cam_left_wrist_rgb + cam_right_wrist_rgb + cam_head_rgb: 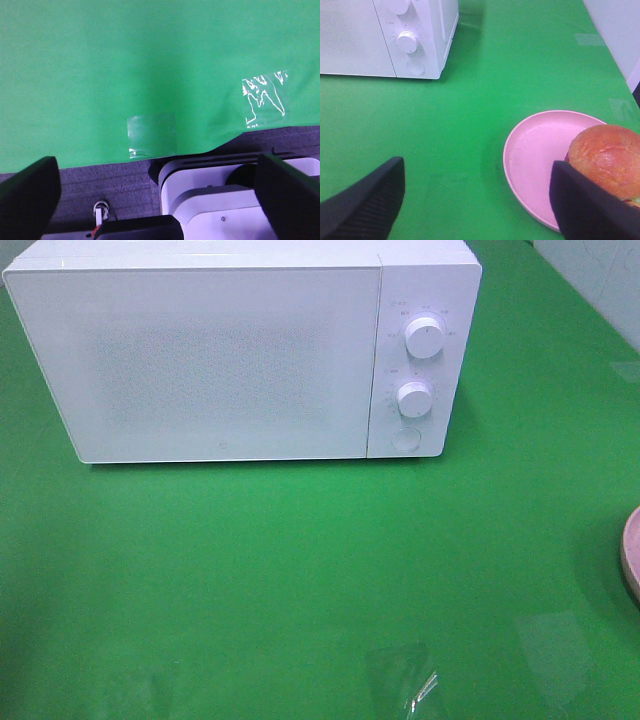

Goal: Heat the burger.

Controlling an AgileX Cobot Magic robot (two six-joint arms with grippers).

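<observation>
Right of microwave [240,350], well apart: burger [607,160] on pink plate [535,155], near mat edge. Microwave door shut, so must open first. Right gripper [475,200] wide, empty, facing plate for pickup. Left gripper [155,195] wide, empty, moving, off mat.

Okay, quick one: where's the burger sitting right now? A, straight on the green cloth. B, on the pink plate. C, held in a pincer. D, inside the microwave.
B: the right wrist view shows the burger resting on the pink plate, while the microwave door is closed.
</observation>
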